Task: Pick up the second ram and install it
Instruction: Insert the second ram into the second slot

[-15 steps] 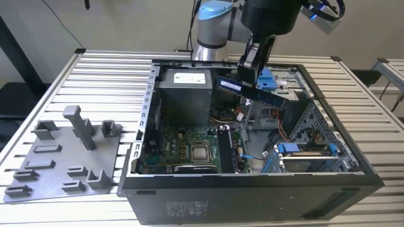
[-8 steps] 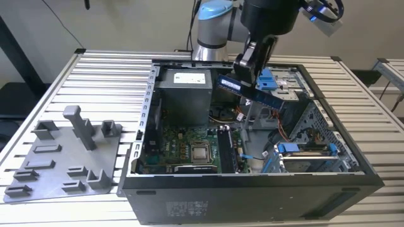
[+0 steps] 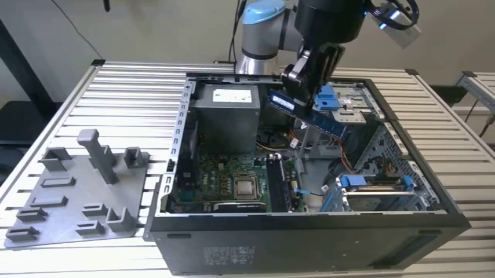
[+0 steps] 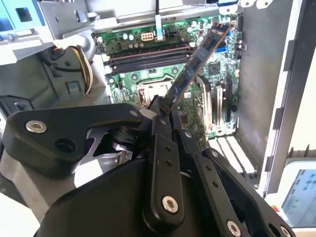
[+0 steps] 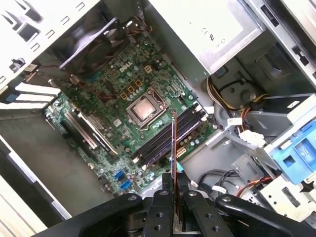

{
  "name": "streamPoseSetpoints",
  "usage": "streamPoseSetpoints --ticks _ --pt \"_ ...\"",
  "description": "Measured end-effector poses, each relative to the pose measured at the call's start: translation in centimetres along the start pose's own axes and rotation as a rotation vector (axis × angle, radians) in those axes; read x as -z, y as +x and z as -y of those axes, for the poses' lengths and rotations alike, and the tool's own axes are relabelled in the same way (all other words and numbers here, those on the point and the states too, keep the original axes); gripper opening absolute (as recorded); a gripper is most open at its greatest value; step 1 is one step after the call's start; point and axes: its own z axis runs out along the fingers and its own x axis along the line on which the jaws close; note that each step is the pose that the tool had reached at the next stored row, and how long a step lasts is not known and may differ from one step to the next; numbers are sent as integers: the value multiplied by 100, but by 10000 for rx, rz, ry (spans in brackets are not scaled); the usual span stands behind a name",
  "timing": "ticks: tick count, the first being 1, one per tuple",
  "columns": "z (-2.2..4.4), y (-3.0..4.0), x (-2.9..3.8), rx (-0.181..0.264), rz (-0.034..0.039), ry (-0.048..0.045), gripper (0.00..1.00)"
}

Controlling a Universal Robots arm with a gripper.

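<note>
My black two-fingered gripper [image 3: 300, 92] pinches the thin, long blue-and-black memory stick [image 3: 317, 120] near one end, tilted in the air above the open black computer case [image 3: 309, 243], well apart from the long dark memory slots [image 5: 165, 138]; I judge that so off-centre a hold could let it pivot and meet a slot skewed. The case sits on a slatted pale metal table [image 3: 116, 81]; a grey plastic fixture tray [image 3: 77, 205] lies on the exterior view's left; a plain pale wall [image 3: 155, 29] stands far behind.

A slatted metal tabletop [image 3: 116, 87] carries an open black computer case [image 3: 309, 246], lying on its side from the middle to the near edge. Just beside it, toward the near corner at the exterior view's left, lies a grey plastic plate [image 3: 73, 200] with upright posts.
</note>
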Motion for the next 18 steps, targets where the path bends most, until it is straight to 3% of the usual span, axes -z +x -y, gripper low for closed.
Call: streamPoseSetpoints --ticks 7,14,18 --pt "0 0 -1 -648 -4 -12 14" --pt "-5 -6 -2 -906 -5 -18 14" --pt "-5 -5 -5 -1377 -10 -26 14"
